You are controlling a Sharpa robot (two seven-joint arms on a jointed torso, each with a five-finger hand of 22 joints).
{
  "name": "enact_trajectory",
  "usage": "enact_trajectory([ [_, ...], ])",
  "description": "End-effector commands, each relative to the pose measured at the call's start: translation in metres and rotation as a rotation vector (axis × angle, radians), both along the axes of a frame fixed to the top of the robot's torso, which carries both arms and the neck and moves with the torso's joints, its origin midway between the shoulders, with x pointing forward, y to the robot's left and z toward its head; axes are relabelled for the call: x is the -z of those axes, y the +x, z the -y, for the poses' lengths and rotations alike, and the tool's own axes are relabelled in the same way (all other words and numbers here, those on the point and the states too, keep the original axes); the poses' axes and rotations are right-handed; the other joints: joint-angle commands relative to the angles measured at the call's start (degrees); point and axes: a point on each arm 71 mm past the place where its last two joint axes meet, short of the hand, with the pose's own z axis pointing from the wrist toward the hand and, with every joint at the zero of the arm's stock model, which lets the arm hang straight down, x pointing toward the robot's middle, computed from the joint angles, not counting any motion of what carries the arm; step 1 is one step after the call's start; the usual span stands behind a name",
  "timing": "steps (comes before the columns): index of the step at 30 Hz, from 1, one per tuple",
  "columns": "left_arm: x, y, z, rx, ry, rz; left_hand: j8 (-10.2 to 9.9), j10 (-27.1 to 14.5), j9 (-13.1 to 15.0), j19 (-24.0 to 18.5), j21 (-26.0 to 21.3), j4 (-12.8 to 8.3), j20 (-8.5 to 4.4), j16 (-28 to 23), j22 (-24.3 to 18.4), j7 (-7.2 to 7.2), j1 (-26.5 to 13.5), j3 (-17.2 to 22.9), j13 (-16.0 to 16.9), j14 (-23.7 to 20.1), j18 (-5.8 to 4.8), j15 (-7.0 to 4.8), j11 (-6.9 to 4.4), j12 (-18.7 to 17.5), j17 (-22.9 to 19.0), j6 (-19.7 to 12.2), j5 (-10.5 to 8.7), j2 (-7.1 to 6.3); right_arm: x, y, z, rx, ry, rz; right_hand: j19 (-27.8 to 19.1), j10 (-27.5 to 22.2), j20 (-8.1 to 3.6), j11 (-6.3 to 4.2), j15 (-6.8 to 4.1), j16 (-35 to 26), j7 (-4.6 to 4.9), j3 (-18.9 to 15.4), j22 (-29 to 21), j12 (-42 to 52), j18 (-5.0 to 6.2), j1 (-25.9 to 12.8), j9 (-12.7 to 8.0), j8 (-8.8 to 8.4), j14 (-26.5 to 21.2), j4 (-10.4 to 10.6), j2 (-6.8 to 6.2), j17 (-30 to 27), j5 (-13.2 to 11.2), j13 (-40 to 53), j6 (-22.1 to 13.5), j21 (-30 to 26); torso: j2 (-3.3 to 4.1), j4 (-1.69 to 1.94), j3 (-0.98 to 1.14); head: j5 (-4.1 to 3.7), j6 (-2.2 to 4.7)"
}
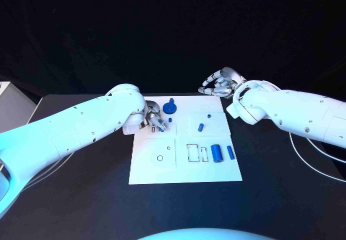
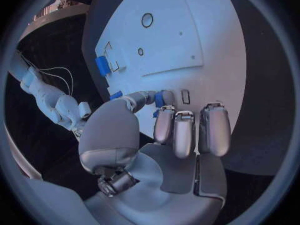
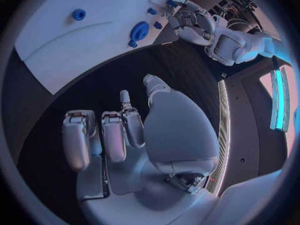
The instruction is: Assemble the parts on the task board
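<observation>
Task board (image 1: 186, 172) on black desk (image 1: 86, 200), blue parts at 3 o'clock.
Left hand (image 1: 154, 121) pinches a small blue part (image 2: 159, 98) over the board; right hand (image 1: 219, 85), fingers loosely spread, holds nothing at 12 o'clock.

Left hand (image 1: 155, 121) crowds the task board's (image 1: 184, 172) far-left corner beside the blue disc (image 1: 169, 107); bare white nearer the robot (two cylinders (image 1: 223, 152) at its right) lies free

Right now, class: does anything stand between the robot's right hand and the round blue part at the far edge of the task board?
Nothing visible does. The right hand hovers beyond the task board's far edge, holding nothing, with bare black table between it and the round blue part. The left hand works just beside that part and could crowd a reach.
</observation>
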Motion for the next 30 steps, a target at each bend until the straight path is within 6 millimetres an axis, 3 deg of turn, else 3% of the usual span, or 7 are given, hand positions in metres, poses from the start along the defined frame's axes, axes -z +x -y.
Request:
enact_trajectory([
  [1, 0.0188, -0.0082, -0.0005, 0.033, 0.059, -0.072, -0.2, 0.1, 0.6, 0.2, 0.1, -1.1, -0.17, 0.0, 0.1, -3.46, 0.0, 1.0, 0.1, 6.0, -1.03, -0.32, -0.47, -0.2, 14.7, 3.0, 0.33, 0.25, -0.0002, -0.0003, -0.0006, -0.009, -0.006, 0.002, 4.6, 0.1, 0.18, -0.09, 0.14, 0.0, 0.01, -0.3, 11.7, -0.1, -0.19, -0.5, 0.1, 0.33, 4.5, 0.0, -0.14, 8.8, 0.4, 8.4, -0.3, 0.0, 0.00, 0.00, 0.00, 0.03, 0.06],
  [3, 0.0188, -0.0083, -0.0005, 0.034, 0.061, -0.071, -0.6, 0.1, 0.9, 0.2, 0.1, -2.3, -0.31, -0.1, 0.1, -3.39, 2.0, 3.8, 0.2, 5.9, -1.03, -0.44, -0.53, -0.3, 14.7, 2.8, 2.79, 1.19, -0.0002, -0.0003, -0.0005, -0.009, -0.006, 0.002, 4.6, 0.1, 0.18, -0.09, 0.14, 0.0, 0.01, -0.3, 11.7, -0.1, -0.19, -0.5, 0.1, 0.33, 4.5, 0.0, -0.14, 8.8, 0.4, 8.4, -0.3, 0.0, -0.01, 0.01, 0.00, 0.11, 0.07],
  [7, 0.0186, -0.0083, -0.0004, 0.034, 0.061, -0.068, -0.6, 0.1, 1.4, 0.3, 0.1, -3.1, -0.22, -0.1, 0.2, -3.19, 2.0, 6.7, 0.2, 5.9, -1.05, -0.31, -0.37, -0.4, 14.6, 3.1, 5.31, 0.96, -0.0002, -0.0004, -0.0006, -0.009, -0.006, 0.002, 4.6, 0.1, 0.18, -0.09, 0.14, 0.0, 0.01, -0.3, 11.7, -0.1, -0.19, -0.5, 0.1, 0.33, 4.5, 0.0, -0.14, 8.8, 0.4, 8.4, -0.3, 0.0, -0.02, 0.04, -0.01, 0.17, 0.05],
  [16, 0.0187, -0.0090, -0.0013, 0.042, 0.071, -0.069, -0.5, 0.4, 1.8, 0.3, 0.1, -3.7, -0.23, 0.0, 0.2, -3.34, 1.7, 8.4, 0.4, 6.0, -1.04, -0.35, -0.49, -0.3, 14.7, 3.8, 6.34, 1.09, -0.0002, -0.0003, -0.0004, -0.009, -0.006, 0.002, 4.6, 0.1, 0.17, -0.09, 0.14, -0.1, 0.01, -0.3, 11.7, -0.1, -0.19, -0.5, 0.1, 0.35, 4.5, -0.1, -0.13, 8.8, 0.4, 8.4, -0.4, 0.0, -0.03, 0.05, -0.02, 0.31, 0.13],
  [30, 0.0198, -0.0084, -0.0081, 0.052, 0.109, -0.077, -0.5, 0.6, 1.9, 0.3, 0.1, -3.9, -0.25, -0.1, 0.3, -3.40, 1.3, 9.2, 0.5, 5.9, -1.05, -0.37, -0.55, -0.2, 14.6, 4.1, 6.43, 1.24, -0.0002, -0.0004, -0.0002, -0.009, -0.006, 0.002, 4.6, 0.1, 0.17, -0.09, 0.14, -0.1, 0.01, -0.3, 11.7, -0.1, -0.19, -0.5, 0.1, 0.35, 4.5, -0.1, -0.13, 8.8, 0.4, 8.4, -0.4, 0.0, 0.00, 0.08, -0.04, 0.34, 0.14],
])
